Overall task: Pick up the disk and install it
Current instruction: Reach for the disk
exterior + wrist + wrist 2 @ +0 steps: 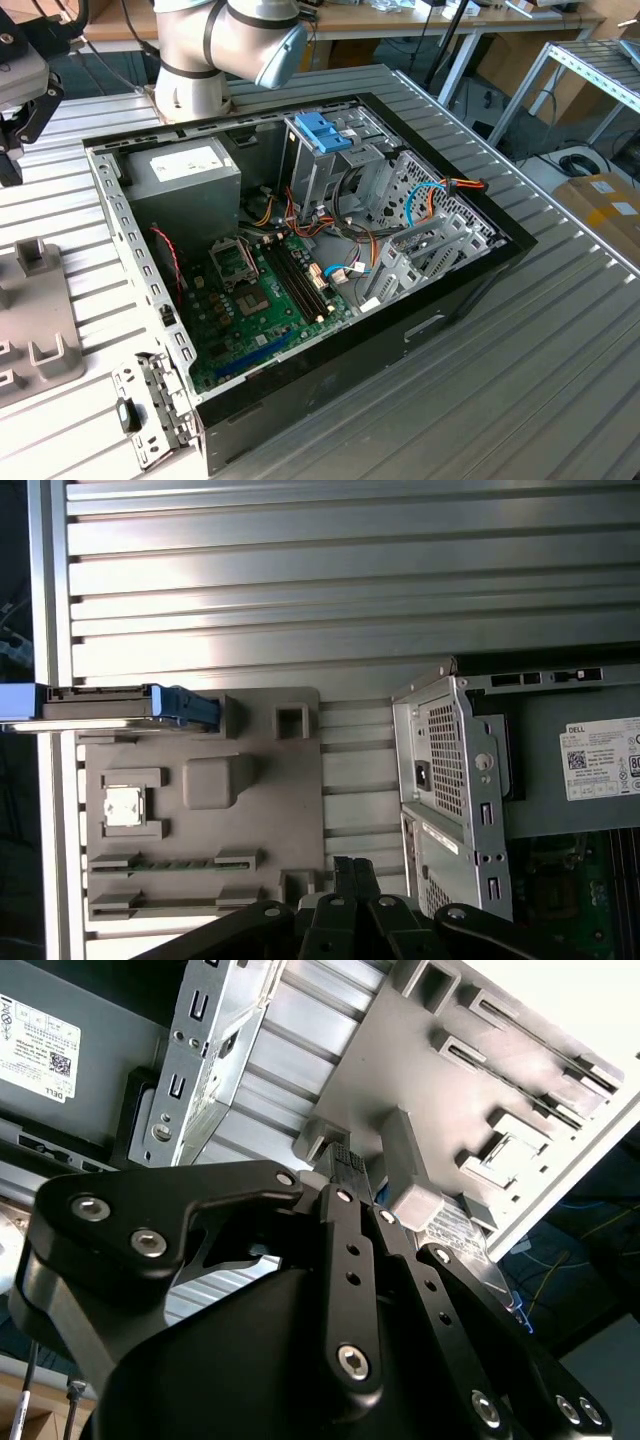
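Observation:
The disk [110, 708] stands on its edge in a slot at one end of the grey fixture tray [270, 810]; it is a grey-metal slab with a light-blue carrier end. My gripper [351, 872] hovers over the opposite edge of that tray, well apart from the disk. Its black fingers [340, 1165] are pressed together with nothing between them, so it is shut and empty. In the exterior view the gripper [15, 140] hangs at the far left above the tray [40, 330], beside the open computer case [300, 260].
The tray also carries a square chip [122, 805] and a memory stick [165, 863]. The case's metal wall [450, 780] rises close to the gripper. Inside the case stand a power supply [185, 170], a drive cage with a blue handle [322, 130] and cables.

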Action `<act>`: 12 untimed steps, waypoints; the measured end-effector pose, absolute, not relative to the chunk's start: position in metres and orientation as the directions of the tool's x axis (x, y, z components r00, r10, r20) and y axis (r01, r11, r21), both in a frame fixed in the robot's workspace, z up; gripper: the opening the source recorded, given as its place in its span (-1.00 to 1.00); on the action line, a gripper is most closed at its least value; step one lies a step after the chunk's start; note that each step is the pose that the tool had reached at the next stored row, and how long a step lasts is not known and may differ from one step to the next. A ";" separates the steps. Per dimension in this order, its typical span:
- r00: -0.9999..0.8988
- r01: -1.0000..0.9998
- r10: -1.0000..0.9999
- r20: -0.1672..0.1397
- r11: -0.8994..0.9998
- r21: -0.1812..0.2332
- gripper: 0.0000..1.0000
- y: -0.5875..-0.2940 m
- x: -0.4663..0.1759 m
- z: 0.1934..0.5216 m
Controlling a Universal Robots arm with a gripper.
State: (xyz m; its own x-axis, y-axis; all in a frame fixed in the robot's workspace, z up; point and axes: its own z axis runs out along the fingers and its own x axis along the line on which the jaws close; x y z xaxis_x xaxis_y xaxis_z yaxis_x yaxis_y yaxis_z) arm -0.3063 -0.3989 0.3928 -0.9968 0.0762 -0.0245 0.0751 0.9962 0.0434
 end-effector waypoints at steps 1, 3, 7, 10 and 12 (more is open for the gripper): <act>-0.997 0.075 0.076 -0.025 0.996 0.043 -0.80 -0.399 -0.307 0.393; -0.997 0.075 0.076 -0.024 0.996 0.043 -0.80 -0.399 -0.307 0.393; -0.997 0.075 0.076 -0.025 0.996 0.043 -0.80 -0.399 -0.308 0.393; -0.997 0.075 0.076 -0.025 0.996 0.043 -0.80 -0.399 -0.309 0.393; -0.997 0.075 0.076 -0.025 0.996 0.043 -0.80 -0.399 -0.309 0.393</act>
State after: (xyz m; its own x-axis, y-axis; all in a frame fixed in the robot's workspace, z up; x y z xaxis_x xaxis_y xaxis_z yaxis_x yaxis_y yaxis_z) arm -0.3094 -0.3989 0.3928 -0.9968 0.0762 -0.0246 0.0751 0.9962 0.0434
